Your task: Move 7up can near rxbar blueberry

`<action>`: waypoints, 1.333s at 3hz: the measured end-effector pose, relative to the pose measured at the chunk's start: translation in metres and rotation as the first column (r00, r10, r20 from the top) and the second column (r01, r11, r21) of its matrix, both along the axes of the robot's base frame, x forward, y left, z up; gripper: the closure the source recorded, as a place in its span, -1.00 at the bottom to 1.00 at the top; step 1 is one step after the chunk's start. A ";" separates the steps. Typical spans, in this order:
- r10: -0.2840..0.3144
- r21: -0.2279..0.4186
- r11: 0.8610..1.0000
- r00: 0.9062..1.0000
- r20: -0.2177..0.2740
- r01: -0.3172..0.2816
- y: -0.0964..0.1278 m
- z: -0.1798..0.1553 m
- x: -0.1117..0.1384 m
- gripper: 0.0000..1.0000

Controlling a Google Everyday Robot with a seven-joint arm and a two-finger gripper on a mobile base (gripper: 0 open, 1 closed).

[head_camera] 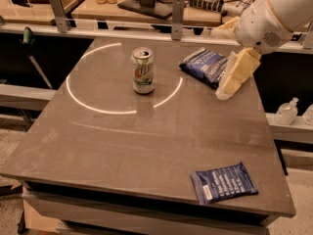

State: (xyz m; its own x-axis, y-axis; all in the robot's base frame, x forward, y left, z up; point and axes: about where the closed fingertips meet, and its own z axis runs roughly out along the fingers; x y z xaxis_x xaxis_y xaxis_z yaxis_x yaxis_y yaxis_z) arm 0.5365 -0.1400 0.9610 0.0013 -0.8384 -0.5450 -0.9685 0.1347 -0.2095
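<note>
From the single camera view, my gripper (234, 77) hung over the table (122, 146) at about two o'clock from its middle, close to the right edge. It slanted down and to the left from my white arm (274, 13). It was fully open. It held nothing that I could see, and it was just beside the right end of a crinkled blue chip bag (204, 65), which lay at one o'clock.

The 7up can (143, 70) stood upright at about eleven o'clock from the table's middle, inside a thin ring of light (98, 106) on the surface. It was well apart from my gripper, with the bag between us. The rxbar blueberry (224, 182) lay flat near the front right corner, at about five o'clock, far from the can. Two small clear bottles (286, 112) stood on a ledge past the table's right edge.
</note>
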 end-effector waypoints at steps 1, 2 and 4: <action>0.059 0.090 0.994 0.997 -0.052 -0.054 0.047 -0.014 0.025 -1.00; 0.030 0.191 0.981 0.994 -0.108 -0.009 0.081 -0.033 0.047 -1.00; 0.098 0.344 0.936 0.993 -0.062 -0.071 0.160 -0.041 0.078 -1.00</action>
